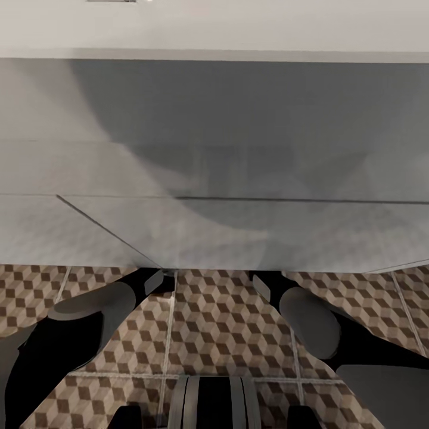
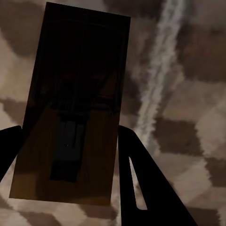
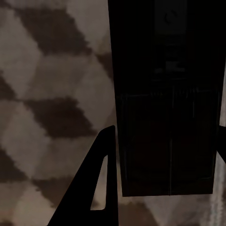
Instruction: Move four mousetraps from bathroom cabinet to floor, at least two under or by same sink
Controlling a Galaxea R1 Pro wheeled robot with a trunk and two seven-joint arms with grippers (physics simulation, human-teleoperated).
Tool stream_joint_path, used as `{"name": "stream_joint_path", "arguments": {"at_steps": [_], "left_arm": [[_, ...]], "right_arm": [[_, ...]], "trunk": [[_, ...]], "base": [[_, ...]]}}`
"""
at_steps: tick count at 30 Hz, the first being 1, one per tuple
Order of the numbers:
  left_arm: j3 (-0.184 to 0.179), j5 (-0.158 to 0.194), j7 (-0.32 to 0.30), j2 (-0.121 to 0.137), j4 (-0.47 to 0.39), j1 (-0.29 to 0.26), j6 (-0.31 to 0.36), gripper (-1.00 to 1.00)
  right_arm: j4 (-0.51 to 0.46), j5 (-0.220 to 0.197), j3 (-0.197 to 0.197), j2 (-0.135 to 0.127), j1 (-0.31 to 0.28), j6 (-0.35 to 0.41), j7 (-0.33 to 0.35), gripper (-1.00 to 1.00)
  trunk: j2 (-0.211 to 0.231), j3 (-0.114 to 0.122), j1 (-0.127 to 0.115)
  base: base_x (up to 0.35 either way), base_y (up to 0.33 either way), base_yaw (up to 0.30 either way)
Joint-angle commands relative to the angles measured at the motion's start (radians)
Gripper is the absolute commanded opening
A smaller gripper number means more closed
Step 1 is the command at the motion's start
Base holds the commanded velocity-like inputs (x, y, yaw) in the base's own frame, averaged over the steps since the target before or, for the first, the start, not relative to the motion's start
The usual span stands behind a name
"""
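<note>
both grippers [image 2: 66, 141] [image 3: 165, 136] clamp mousetraps [image 2: 70, 103] [image 3: 167, 94] over the floor [image 1: 226, 322].

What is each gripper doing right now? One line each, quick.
Left gripper: shut on a mousetrap, above the tiled floor.
Right gripper: shut on a second mousetrap, also above the floor.

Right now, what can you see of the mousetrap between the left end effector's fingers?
The mousetrap in the left wrist view is a flat brown wooden rectangle, deep in shadow, with dark metal parts along its middle that are too dim to make out. It sits between the left end effector's black fingers, which flank its long edges, apparently gripped. Behind it lies the cube-patterned bathroom floor with a pale grout line; whether it touches the floor I cannot tell.
</note>
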Motion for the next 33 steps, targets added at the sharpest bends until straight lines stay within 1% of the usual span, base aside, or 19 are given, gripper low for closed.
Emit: {"name": "stream_joint_path", "arguments": {"at_steps": [1,14,18,33], "left_arm": [[-0.005,0.008,0.005,0.000,-0.001,-0.020,0.003,-1.00],[-0.004,0.008,0.005,0.000,-0.002,-0.020,0.003,-1.00],[-0.004,0.008,0.005,-0.001,-0.003,-0.020,0.003,-1.00],[-0.004,0.008,0.005,0.000,-0.002,-0.020,0.002,-1.00]], "right_arm": [[-0.004,0.008,-0.008,0.001,-0.031,0.007,0.000,-1.00],[-0.009,0.008,-0.008,0.001,-0.031,-0.002,0.000,-1.00],[-0.008,0.008,-0.008,0.001,-0.031,-0.013,0.000,-1.00],[-0.007,0.009,-0.007,0.001,-0.031,-0.016,0.001,-1.00]], "trunk": [[0.000,-0.002,0.000],[0.000,-0.019,0.000],[0.000,-0.020,0.000],[0.000,-0.021,0.000]], "base": [[0.000,0.000,0.000],[0.000,0.000,0.000],[0.000,0.000,0.000],[0.000,0.000,0.000]]}}
